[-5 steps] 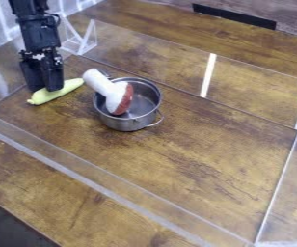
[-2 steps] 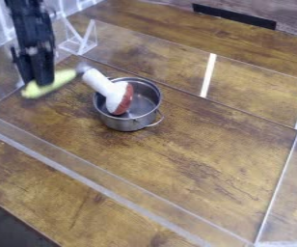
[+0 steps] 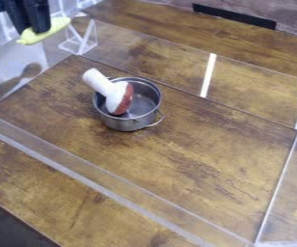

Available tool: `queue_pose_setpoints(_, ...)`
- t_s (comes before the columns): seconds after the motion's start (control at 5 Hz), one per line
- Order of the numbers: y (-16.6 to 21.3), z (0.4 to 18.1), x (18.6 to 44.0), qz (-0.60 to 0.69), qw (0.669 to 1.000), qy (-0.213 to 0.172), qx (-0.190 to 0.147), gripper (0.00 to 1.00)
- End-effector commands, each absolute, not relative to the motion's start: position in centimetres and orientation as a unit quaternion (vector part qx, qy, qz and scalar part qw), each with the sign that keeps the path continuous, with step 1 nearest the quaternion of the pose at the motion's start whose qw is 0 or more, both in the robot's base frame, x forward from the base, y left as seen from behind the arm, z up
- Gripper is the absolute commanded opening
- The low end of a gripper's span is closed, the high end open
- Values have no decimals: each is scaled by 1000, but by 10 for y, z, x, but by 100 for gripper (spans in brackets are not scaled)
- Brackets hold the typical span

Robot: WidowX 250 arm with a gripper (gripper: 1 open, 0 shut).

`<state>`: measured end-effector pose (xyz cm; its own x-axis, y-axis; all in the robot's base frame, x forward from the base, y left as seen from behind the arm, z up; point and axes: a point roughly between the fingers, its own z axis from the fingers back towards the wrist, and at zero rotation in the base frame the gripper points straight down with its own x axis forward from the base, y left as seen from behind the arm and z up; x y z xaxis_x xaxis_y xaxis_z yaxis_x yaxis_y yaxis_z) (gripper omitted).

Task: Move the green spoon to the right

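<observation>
Black gripper [image 3: 36, 21] positioned at the 10 o'clock corner of the view, raised clear above the tabletop, jaws pinching the green spoon [image 3: 45, 30]. Spoon held aloft, tilted, with its lower end projecting toward 8 o'clock below the fingers and its upper end toward 2 o'clock; no contact with the wooden table [image 3: 177, 154]. Clear acrylic stand [image 3: 79, 39] located just beside the spoon at its 4 o'clock side, resting on the table. Metal pot [image 3: 128, 108] placed left of centre, well apart from the gripper toward 5 o'clock. White thick-stemmed toy mushroom with a red-brown cap [image 3: 111, 89] lying in the pot, stem leaning out over the rim toward 10 o'clock. Low transparent barrier wall [image 3: 138, 205] running round the work area.
</observation>
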<state>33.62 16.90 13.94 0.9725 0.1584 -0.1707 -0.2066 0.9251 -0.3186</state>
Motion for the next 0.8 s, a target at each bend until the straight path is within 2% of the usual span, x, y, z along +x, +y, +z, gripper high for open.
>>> queue_pose_setpoints(0.0,136,182,332,85,985,1,-152,0)
queue_pose_setpoints(0.2,109,168,323,71,983,-8,-167,0)
queue_pose_setpoints(0.4,84,169,315,45,983,-23,-177,0)
queue_pose_setpoints(0.6,67,161,312,46,983,-28,-176,0)
